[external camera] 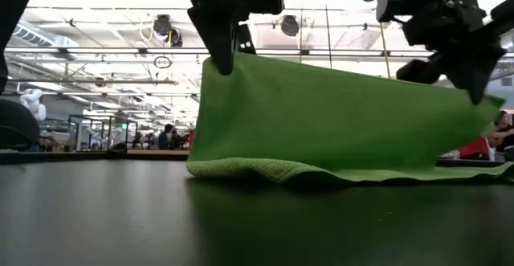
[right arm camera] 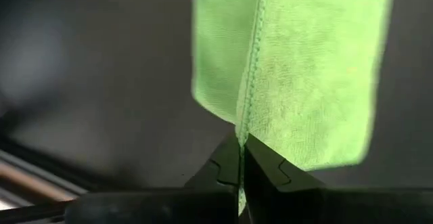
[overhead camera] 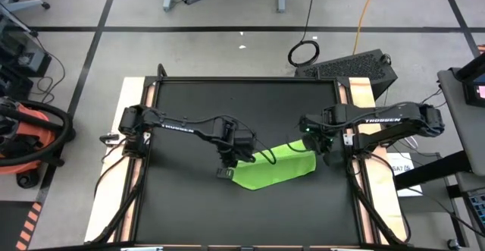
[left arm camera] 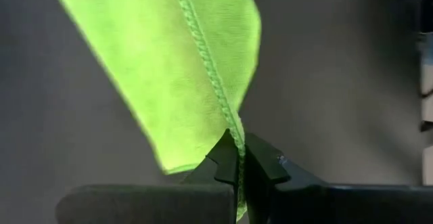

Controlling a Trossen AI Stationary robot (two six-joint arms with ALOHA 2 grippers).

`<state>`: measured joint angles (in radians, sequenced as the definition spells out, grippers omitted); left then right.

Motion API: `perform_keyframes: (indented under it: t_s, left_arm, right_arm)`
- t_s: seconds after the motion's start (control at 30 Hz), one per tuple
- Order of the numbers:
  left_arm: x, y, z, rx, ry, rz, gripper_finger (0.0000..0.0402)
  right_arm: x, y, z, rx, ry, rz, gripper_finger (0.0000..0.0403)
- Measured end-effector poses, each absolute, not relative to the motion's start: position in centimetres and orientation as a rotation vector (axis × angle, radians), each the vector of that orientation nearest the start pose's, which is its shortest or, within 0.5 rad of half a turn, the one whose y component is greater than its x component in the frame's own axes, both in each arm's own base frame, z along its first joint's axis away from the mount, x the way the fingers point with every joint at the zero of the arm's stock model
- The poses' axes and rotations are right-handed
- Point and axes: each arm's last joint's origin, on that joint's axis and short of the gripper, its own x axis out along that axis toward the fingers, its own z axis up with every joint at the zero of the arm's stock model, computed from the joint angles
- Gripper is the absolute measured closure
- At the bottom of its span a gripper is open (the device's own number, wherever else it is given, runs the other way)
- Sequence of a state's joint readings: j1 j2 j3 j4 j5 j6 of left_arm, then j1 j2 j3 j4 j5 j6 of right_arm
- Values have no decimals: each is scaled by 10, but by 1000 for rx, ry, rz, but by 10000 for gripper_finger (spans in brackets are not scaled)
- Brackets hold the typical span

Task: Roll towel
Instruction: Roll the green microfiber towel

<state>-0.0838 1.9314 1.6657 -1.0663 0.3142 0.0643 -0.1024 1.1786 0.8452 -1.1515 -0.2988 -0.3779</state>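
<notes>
Black bench under both arms, grey lab floor and cables beyond it.

Left tool is pinching a hemmed edge of the towel, fingers pressed together on the stitched seam. In the high view it is sitting near the middle of the bench, at the towel's left upper corner. Right tool is doing the same on the opposite side: fingers pressed together on the hem, at the towel's right end close to the bench's right edge.

Low view is showing the towel hanging like a curtain between the two tools, top edge lifted, right side a bit lower than the left. Its bottom part is resting on the bench in a folded, bunched strip. So the cloth is part raised, part lying flat.

Step in hand, as I judge it: both tools are carrying the lifted edge over the resting part, either a first fold or the start of the roll. No rolled tube is formed yet.

Next move probably calls for both tools travelling together at even height, keeping the edge taut, laying it down over the lower strip and tucking it under. Uneven motion would likely skew the roll; thin fabric may slip or sag.
</notes>
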Motion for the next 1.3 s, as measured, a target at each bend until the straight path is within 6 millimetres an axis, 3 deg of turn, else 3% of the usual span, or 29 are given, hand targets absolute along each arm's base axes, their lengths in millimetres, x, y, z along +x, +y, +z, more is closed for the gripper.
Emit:
perform_keyframes:
  t_s: [0.17,0.43,0.57,0.73,1.0,1.13,1.3]
  left_arm:
    - [389,-52,242,-165,1335,-489,363]
    - [391,-57,243,-191,1307,-533,223]
    - [391,-53,242,-181,1313,-487,179]
    - [400,-28,243,-151,1262,-299,171]
    - [408,19,238,-323,1160,-220,171]
    - [405,27,228,-360,1172,-232,171]
    - [414,27,229,-339,1055,-255,171]
  right_arm:
    - [177,-1,222,32,1386,503,378]
    - [179,9,222,24,1369,544,273]
    - [177,7,225,0,1369,454,240]
    - [177,-1,231,-38,1312,301,234]
    - [178,-19,223,44,1277,163,234]
    - [181,-29,216,85,1292,116,234]
    - [184,-42,206,143,1348,70,234]
